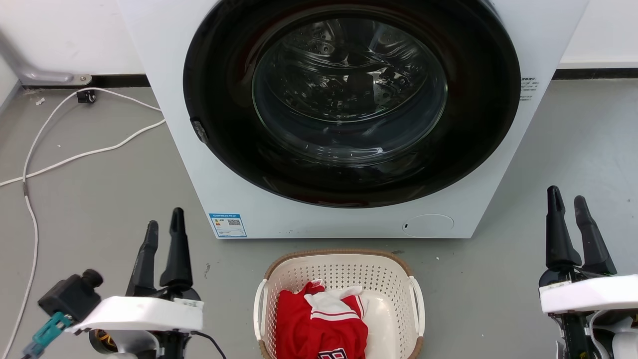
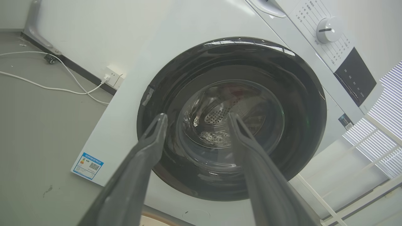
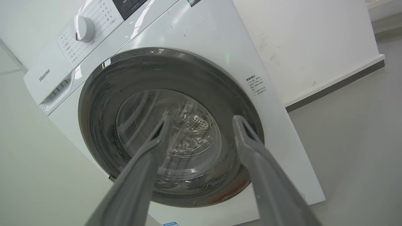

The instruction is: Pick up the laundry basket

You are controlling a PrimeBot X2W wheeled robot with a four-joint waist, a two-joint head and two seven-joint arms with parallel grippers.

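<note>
Washer (image 1: pixel 349 124) first: a big white box with a dark round glass door, dead ahead of both tools, door closed. I leave it alone. The grey floor (image 1: pixel 99 224) under everything looks smooth and matte.

The laundry basket (image 1: pixel 344 274) sits on that floor between my two tools, nearer to me than their fingertips and just short of the washer's foot. The left tool (image 1: pixel 164 219) is out wide of the basket's left side. The right tool (image 1: pixel 567 195) is further out on the other side. Both are released, fingers spread, grasping nothing and aimed at the door.

I judge the reach hasn't begun. To do it well, I'd lower both tools and bring them inward together, one per side handle. Then I'd close evenly and lift level, since a one-sided pull would tip the load.

The basket's cream plastic walls are riddled with small holes. It has rounded corners and a brown woven-look rim, so I'd guess it's light and a little flexible. A red-and-white garment (image 1: pixel 321 324) lies crumpled low inside, soft and out of the way.

The white handles (image 1: pixel 417 304) are thin, smooth loops standing off the sides. They're probably slippery, so I'd hook through them rather than pinch.
</note>
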